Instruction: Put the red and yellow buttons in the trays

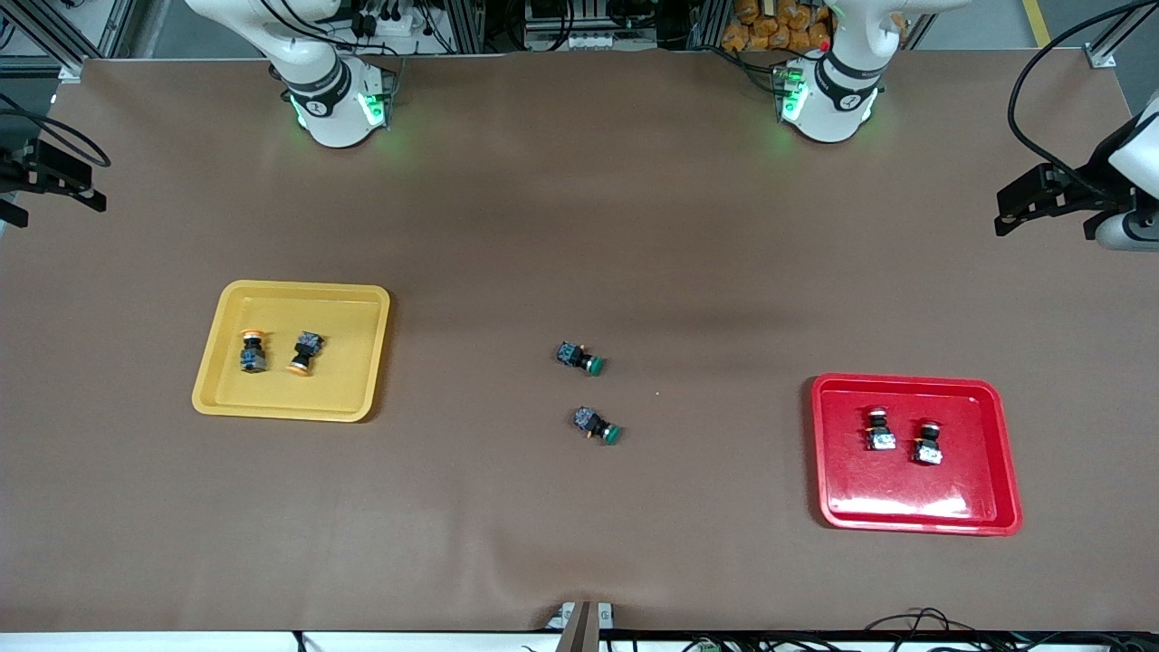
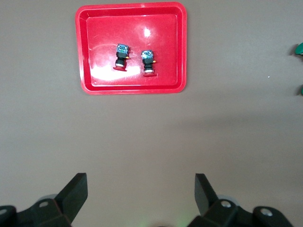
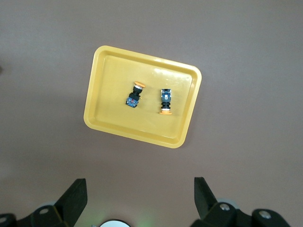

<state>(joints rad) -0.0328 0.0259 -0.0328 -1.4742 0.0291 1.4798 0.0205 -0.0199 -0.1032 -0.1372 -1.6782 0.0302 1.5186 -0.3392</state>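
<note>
On the brown table [image 1: 579,226] I see 2 trays, well apart. The yellow tray [image 1: 217,380] sits toward the right arm's end, and the red tray [image 1: 1005,453] sits toward the left arm's end, a little nearer the front camera.

In the yellow tray I count 2 yellow buttons lying on their sides, side by side but apart: one yellow button [image 1: 253,351] with its orange cap pointing away from the front camera, the other yellow button [image 1: 305,353] with its cap pointing toward it.

In the red tray I count 2 red buttons, also side by side and apart: one red button [image 1: 878,430] and the second red button [image 1: 927,443], slightly nearer the front camera.

Between the trays, on the bare table, lie 2 green-capped switches: one green switch [image 1: 579,357] and another green switch [image 1: 597,426] nearer the front camera.

The left gripper [image 2: 141,191] hangs in the air at the left arm's end of the table, fingers spread wide, holding nothing. The right gripper [image 3: 140,193] hangs at the right arm's end, fingers likewise wide and empty. Both arms wait.
</note>
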